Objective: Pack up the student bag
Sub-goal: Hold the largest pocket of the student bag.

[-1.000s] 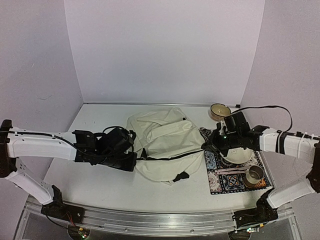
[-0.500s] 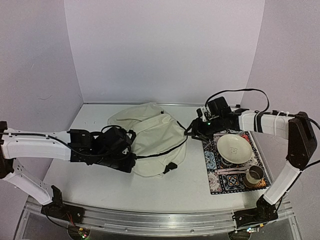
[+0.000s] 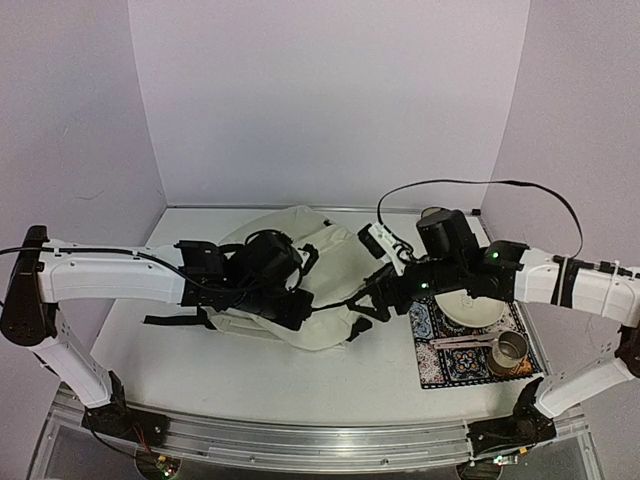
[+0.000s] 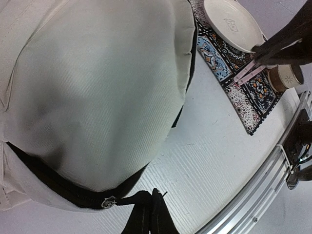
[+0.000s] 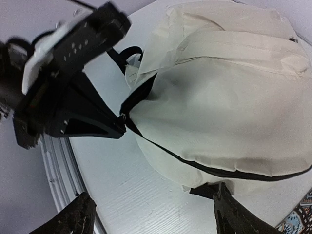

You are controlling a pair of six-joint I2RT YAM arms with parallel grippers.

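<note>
The student bag is a cream fabric backpack lying in the middle of the table, with a black zipper along its near edge. My left gripper sits at the bag's front edge, shut on the black zipper pull, which hangs from a small metal slider. In the left wrist view the bag bulges above the closed fingers. My right gripper is open at the bag's right front corner. In the right wrist view its fingers straddle bare table below the bag, with one finger beside a black strap tab.
A patterned placemat lies right of the bag. It carries a white plate, a brown and cream cup and a pink utensil. A small bowl stands behind the right arm. The metal rail runs along the near edge.
The right gripper has let go and opened, swinging from the placemat to the bag's right front corner. The left arm moved right, still pinching the zipper pull. The bag bunched toward the left.
</note>
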